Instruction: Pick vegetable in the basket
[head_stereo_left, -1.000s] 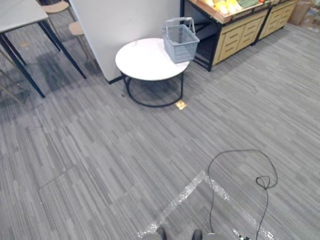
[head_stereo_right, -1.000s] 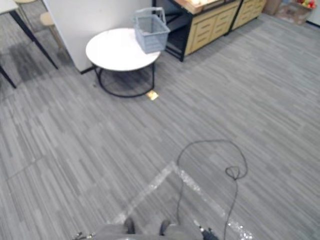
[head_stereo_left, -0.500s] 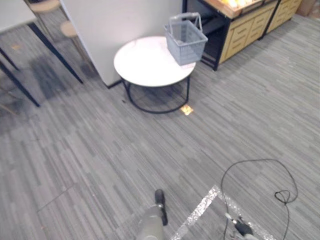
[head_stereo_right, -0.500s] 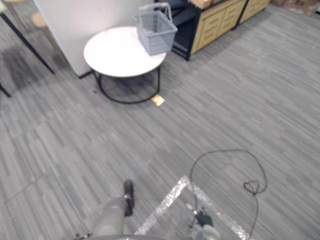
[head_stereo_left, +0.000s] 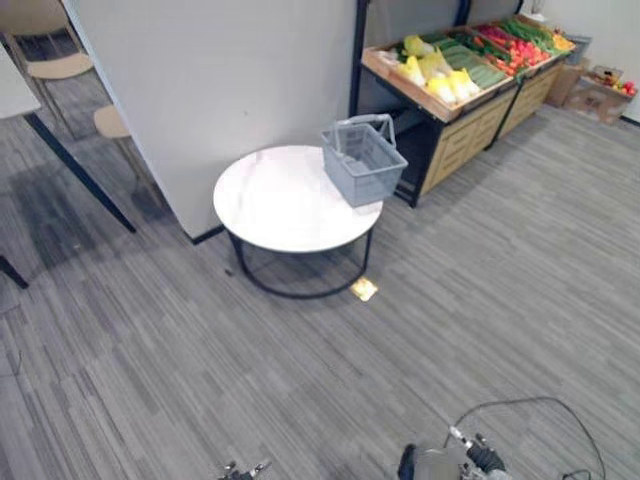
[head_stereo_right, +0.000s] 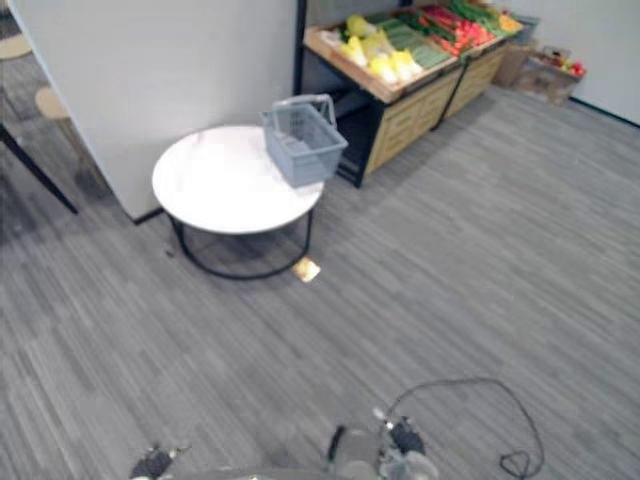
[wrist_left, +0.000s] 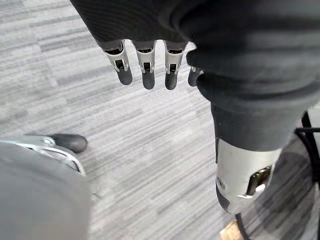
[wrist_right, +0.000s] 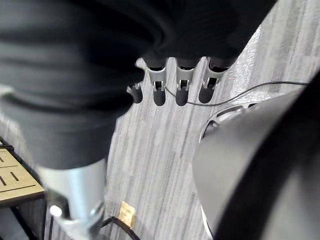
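A grey plastic basket (head_stereo_left: 362, 160) with its handle up stands on the right edge of a round white table (head_stereo_left: 275, 205). Behind it to the right, a wooden stand (head_stereo_left: 455, 125) holds vegetables: yellow ones (head_stereo_left: 445, 82) in front, green ones (head_stereo_left: 478, 62) and red ones (head_stereo_left: 522, 42) farther back. My left hand (wrist_left: 145, 67) hangs over the grey floor with relaxed fingers and holds nothing. My right hand (wrist_right: 180, 85) likewise hangs over the floor, open and empty. Both hands are far from the table and the stand.
A pale partition wall (head_stereo_left: 220, 90) rises right behind the table. Stools (head_stereo_left: 62, 66) and a dark table leg (head_stereo_left: 80, 172) stand at the left. A cardboard box (head_stereo_left: 598, 92) sits at the far right. A small yellow tag (head_stereo_left: 364, 290) lies on the floor before the table.
The camera has moved: the table and basket now sit lower in the picture and the vegetable stand has come fully into sight. The things themselves have not shifted.
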